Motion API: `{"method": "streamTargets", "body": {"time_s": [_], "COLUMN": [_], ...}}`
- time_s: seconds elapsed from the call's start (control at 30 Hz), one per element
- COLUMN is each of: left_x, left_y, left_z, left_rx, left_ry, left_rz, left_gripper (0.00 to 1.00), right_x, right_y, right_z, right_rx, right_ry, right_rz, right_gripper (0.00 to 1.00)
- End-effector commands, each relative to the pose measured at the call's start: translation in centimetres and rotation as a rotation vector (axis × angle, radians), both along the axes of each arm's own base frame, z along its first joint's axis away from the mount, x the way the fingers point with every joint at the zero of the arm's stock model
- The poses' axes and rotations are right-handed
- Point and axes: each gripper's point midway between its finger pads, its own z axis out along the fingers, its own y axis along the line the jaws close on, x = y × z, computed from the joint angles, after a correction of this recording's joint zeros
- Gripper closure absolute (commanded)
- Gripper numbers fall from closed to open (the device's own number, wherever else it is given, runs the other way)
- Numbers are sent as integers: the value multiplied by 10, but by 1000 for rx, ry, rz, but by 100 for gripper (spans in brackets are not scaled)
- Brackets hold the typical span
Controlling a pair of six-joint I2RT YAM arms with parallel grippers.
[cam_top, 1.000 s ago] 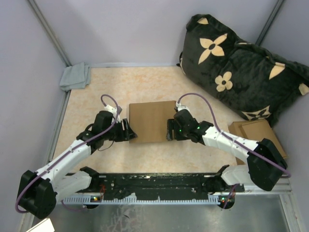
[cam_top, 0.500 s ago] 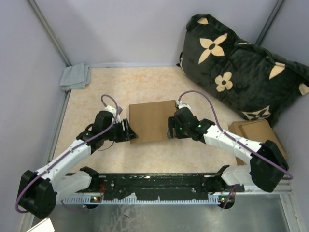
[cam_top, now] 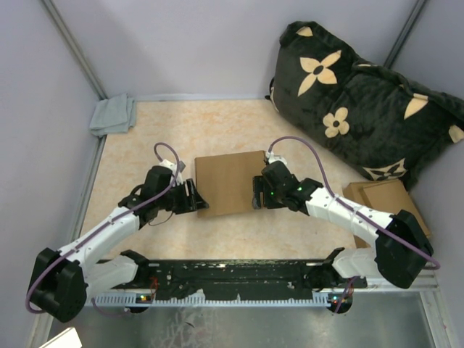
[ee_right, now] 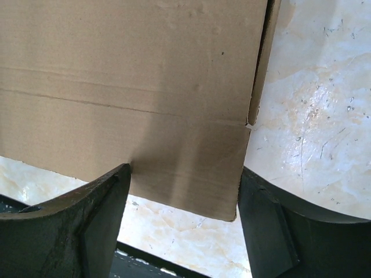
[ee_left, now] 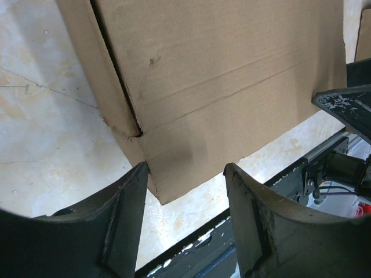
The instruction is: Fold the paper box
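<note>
Both arms had shifted slightly since a second earlier, the left elbow drawn slightly inward, while the paper box (cam_top: 228, 181) stayed where it lay. The right gripper (ee_right: 185, 171) had its fingers spread wide, with the box's near right corner lying between them and not pinched. The left gripper (ee_left: 185, 168) was likewise spread, straddling the near left corner, where a side flap met the main panel at a slit. Between the two grippers the box lay flat on the beige table (cam_top: 217, 127), creases running across its top face. Farther out, a grey cloth (cam_top: 114, 114) sat in the far left corner, a black flowered pillow (cam_top: 355, 101) leaned at the far right, and a stack of flat cardboard pieces (cam_top: 388, 199) rested beside the right arm.
</note>
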Motion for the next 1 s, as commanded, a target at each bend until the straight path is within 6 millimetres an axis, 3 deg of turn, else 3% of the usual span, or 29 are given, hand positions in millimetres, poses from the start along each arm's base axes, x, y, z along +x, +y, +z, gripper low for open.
{"method": "streamTargets", "body": {"time_s": [0.0, 0.7, 0.97], "left_x": [0, -4, -5], "left_y": [-16, 2, 15], "left_z": [10, -19, -17], "left_rx": [-77, 29, 82], "left_ry": [-7, 20, -3], "left_rz": [-45, -6, 22], "left_gripper": [39, 39, 36], "right_x": [12, 16, 12], "right_y": [36, 22, 11], "right_z": [39, 23, 10], "right_rx": [165, 92, 39], "right_ry": [-69, -72, -56], "right_rz": [40, -10, -27], "right_gripper": [28, 31, 31]}}
